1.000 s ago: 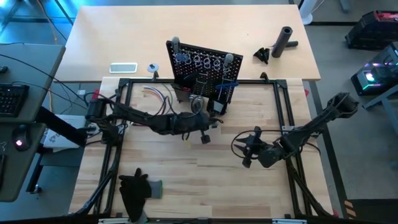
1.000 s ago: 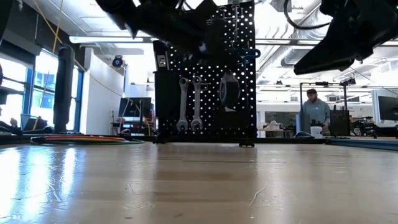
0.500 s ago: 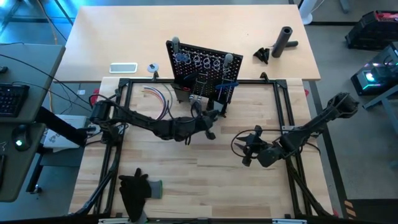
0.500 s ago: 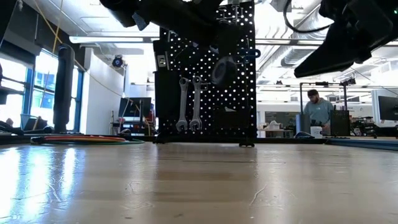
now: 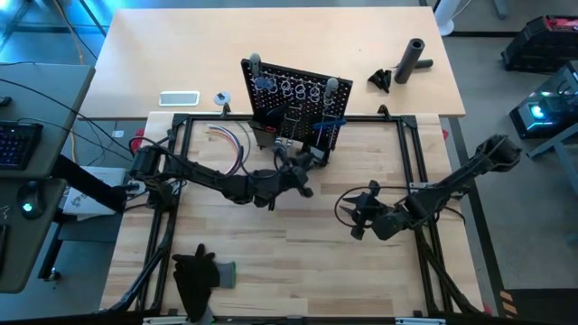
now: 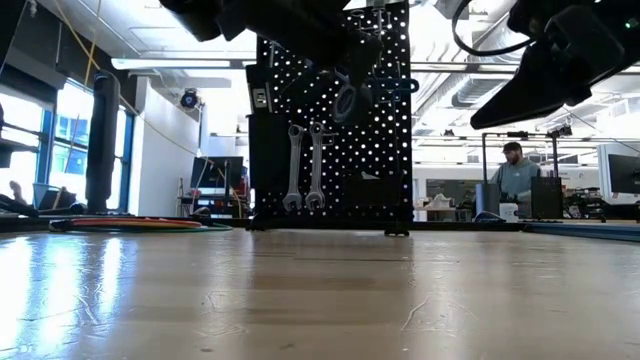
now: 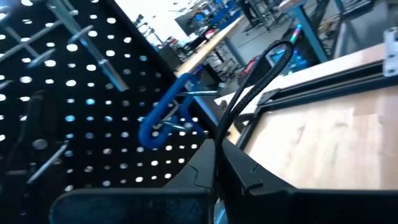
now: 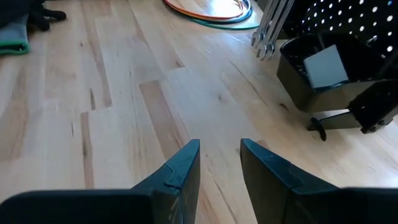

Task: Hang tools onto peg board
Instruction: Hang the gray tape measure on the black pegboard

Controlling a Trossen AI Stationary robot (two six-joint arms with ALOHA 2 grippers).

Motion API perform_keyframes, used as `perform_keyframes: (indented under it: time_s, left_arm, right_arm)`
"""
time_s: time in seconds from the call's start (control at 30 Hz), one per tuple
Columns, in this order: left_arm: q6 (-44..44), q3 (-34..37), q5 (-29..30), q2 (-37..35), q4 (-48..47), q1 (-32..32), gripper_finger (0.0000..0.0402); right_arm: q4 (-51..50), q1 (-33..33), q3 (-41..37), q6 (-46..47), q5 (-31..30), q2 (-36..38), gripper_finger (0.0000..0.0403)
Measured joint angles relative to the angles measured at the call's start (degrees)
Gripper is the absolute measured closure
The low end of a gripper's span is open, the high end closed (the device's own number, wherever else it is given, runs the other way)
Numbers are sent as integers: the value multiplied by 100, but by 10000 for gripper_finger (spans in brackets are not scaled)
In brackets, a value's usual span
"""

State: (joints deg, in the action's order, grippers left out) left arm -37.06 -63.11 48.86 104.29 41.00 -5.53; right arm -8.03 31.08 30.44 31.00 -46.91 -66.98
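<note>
1. While the right arm waits over the bare wood of the surface [image 5: 271,262], the left arm reaches across to the peg board [image 5: 293,99], which stands upright at the far edge of the wooden surface.
2. The left end effector [image 5: 302,167] sits just in front of the peg board's upper face, its two fingers clenched together; the left wrist view shows them pressed shut, with a thin black loop [image 7: 261,74] rising from between them.
3. In the low view the black loop hangs under that end effector, close against the board; whether it touches a peg cannot be told.
4. Two silver wrenches [image 6: 304,165] hang side by side on the board's lower left part, seen from table height.
5. One blue-handled tool [image 7: 163,118] rests on pegs higher on the board, close ahead of the left fingers.
6. A row of four silver rings [image 5: 296,89] shows near the board's top from above.
7. One black bin [image 8: 326,74] sits at the board's foot with a pale block inside it, and the two wrench ends dangle just beside it.
8. The right end effector [image 5: 361,217] hovers above the surface, well apart from the board, its two fingers [image 8: 180,171] parted with nothing between them.
9. One bundle of coloured wires [image 5: 230,144] lies left of the board, one black cloth [image 5: 194,271] lies near the front edge, and one black cylinder [image 5: 413,59] lies far right.
10. One person [image 6: 517,180] stands in the room behind.
</note>
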Motion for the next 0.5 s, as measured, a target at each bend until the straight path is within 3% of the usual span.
perform_keyframes:
  time_s: [0.5]
  left_arm:
    - [-220, 2, 437, -2, 135, 145, 401]
  right_arm:
    - [-52, -36, 0, -146, 253, 0, 292]
